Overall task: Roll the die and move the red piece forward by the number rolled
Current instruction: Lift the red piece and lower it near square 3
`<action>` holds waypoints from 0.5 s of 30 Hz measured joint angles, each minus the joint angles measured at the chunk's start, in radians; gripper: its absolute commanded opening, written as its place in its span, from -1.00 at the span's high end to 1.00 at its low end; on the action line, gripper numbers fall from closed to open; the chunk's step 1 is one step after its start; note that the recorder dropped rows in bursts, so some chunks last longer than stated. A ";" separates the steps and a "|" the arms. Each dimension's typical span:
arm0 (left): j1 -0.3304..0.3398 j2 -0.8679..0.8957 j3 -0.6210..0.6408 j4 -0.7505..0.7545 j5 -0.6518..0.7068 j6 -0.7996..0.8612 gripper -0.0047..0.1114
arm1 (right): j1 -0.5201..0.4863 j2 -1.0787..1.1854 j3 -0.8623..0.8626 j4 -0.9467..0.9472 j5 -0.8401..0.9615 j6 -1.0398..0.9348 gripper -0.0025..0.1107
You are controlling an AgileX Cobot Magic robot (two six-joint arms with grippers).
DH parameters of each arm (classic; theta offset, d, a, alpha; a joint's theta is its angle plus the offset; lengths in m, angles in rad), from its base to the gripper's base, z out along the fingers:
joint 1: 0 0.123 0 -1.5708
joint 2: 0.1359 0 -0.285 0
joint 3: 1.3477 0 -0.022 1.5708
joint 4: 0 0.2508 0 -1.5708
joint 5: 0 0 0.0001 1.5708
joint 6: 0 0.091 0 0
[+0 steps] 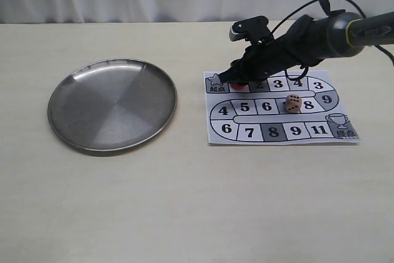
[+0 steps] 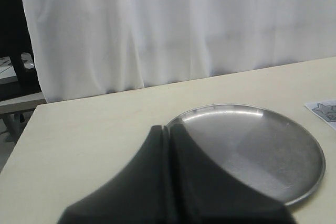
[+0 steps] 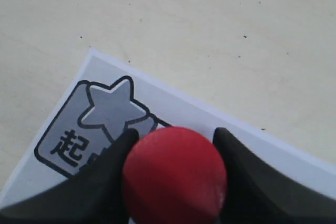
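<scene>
The red piece (image 1: 237, 85) stands on the paper game board (image 1: 271, 141) next to the star start square (image 3: 113, 111). My right gripper (image 1: 237, 80) reaches down over it from the right. In the right wrist view its two black fingers flank the red piece (image 3: 176, 177), pressed against both sides of it. The die (image 1: 293, 103), a tan cube with dark pips, rests on the board's middle row between squares 6 and 8. My left gripper (image 2: 168, 127) is shut and empty, and it does not appear in the exterior view.
A round steel plate (image 1: 112, 104) lies on the table left of the board; it also sits just beyond the left fingers (image 2: 252, 150). A white curtain hangs behind the table. A corner of the board (image 2: 324, 112) shows in the left wrist view.
</scene>
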 measured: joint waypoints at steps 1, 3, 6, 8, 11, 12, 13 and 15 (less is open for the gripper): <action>0.000 0.000 0.000 0.000 0.000 0.000 0.92 | 0.000 -0.002 0.000 0.000 -0.002 0.000 0.88; 0.000 0.000 0.000 0.000 0.000 0.000 0.92 | 0.000 -0.013 0.002 -0.003 0.002 0.000 0.88; 0.000 0.000 0.000 0.000 0.000 0.000 0.92 | -0.010 -0.052 0.011 -0.009 0.024 0.002 0.88; 0.000 0.000 0.000 0.000 0.000 0.000 0.92 | -0.021 -0.102 0.012 -0.013 0.026 0.002 0.88; 0.000 0.000 0.000 0.000 0.000 0.000 0.92 | -0.038 -0.176 0.012 -0.030 0.022 0.002 0.88; 0.000 0.000 0.000 0.000 0.000 0.000 0.92 | -0.044 -0.193 0.012 -0.030 0.022 0.002 0.88; 0.000 0.000 0.000 0.000 0.000 0.000 0.92 | -0.048 -0.203 0.010 -0.033 0.022 0.002 0.88; 0.000 0.000 0.000 0.000 0.000 0.000 0.92 | -0.061 -0.205 0.010 -0.037 0.020 0.002 0.88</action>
